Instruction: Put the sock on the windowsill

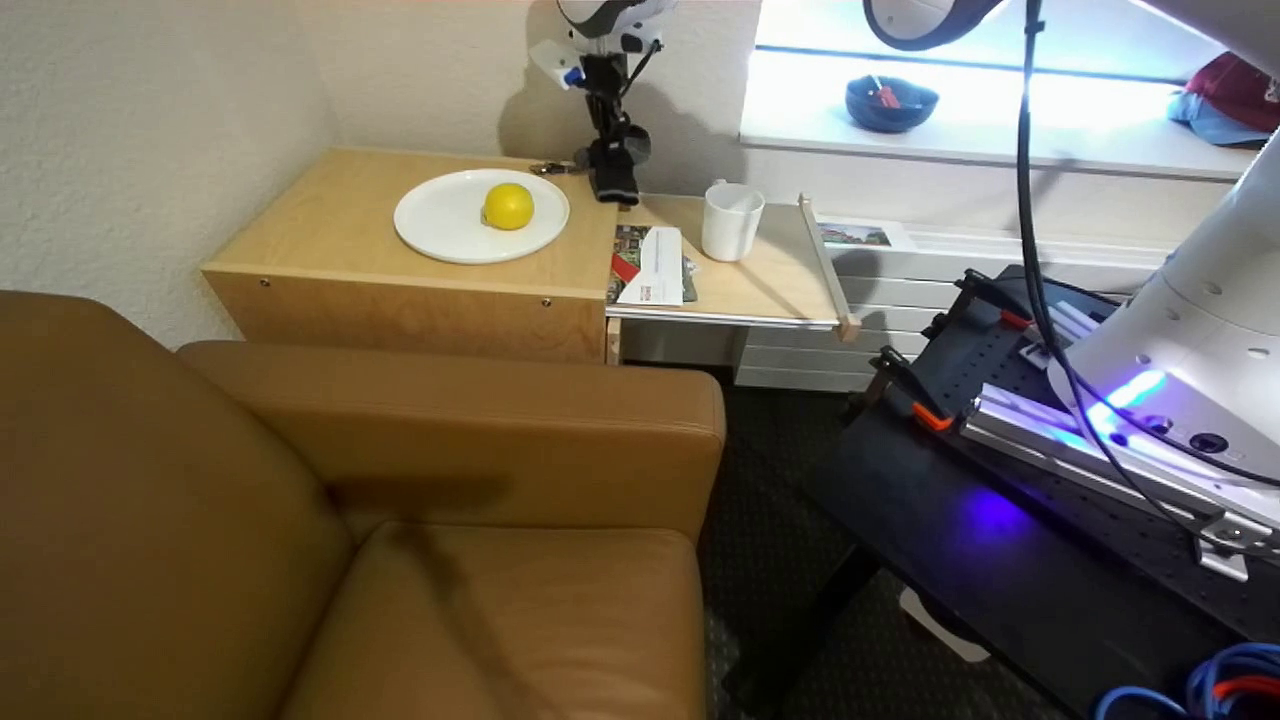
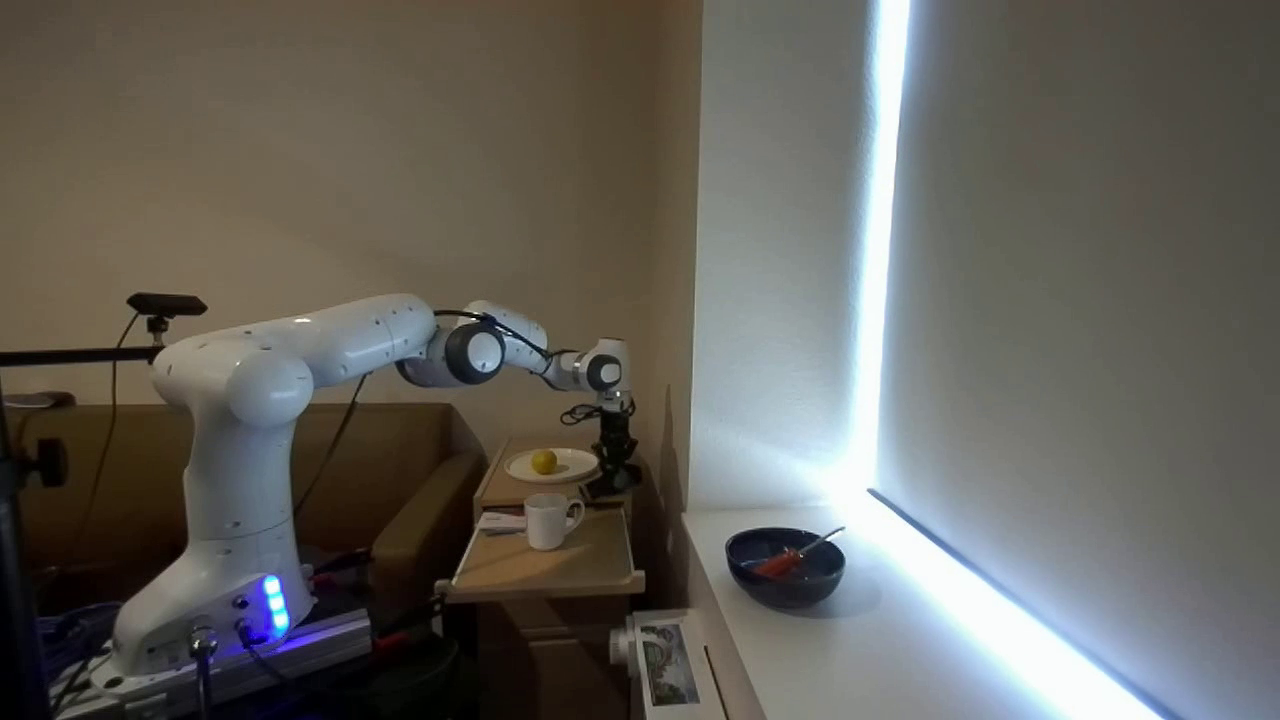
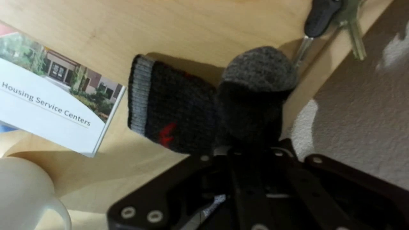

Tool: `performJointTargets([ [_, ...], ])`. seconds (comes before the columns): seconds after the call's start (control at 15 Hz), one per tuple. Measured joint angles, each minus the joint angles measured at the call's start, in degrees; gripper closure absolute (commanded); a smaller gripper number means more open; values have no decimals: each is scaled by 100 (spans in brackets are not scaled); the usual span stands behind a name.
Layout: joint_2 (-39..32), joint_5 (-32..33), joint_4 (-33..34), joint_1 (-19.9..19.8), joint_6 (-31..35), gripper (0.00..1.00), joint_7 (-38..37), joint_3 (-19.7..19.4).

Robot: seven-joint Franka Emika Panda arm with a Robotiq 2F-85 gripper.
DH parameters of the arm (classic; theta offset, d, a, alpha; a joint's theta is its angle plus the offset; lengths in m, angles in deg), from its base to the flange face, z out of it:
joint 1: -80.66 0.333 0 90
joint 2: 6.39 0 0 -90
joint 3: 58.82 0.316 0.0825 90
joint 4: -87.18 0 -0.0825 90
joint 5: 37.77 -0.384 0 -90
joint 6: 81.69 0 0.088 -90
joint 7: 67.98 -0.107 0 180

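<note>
1. The dark sock [image 3: 182, 105] is clamped between the fingers [image 3: 236, 174], its pale-banded end turned toward a booklet [image 3: 60, 99].
2. In the wrist view, keys [image 3: 319, 19] are seen near its other end; whether the worktop [image 1: 320, 215] is touched cannot be told.
3. A round yellow object [image 1: 508, 206] is carried by a plate [image 1: 435, 225].
4. In both exterior views, the windowsill [image 1: 975, 125], well apart from the sock, is occupied by a bowl [image 1: 885, 115].

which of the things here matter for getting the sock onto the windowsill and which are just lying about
For the job:
sock
gripper
windowsill, where the sock should go

Just lying about:
plate with a round yellow item on it
mug
brochure
keys
bowl holding a red-handled tool
cap
</note>
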Motion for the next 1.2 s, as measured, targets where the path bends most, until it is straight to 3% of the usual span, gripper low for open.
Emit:
performJointTargets([
  [0.53, 612, -317, -531, -705, -207, 97, 71, 12],
  [0.87, 1403, -488, -1613, -1073, -246, 97, 86, -7],
  [1.2, 2343, -541, -2944, -1084, -133, 97, -514, -198],
])
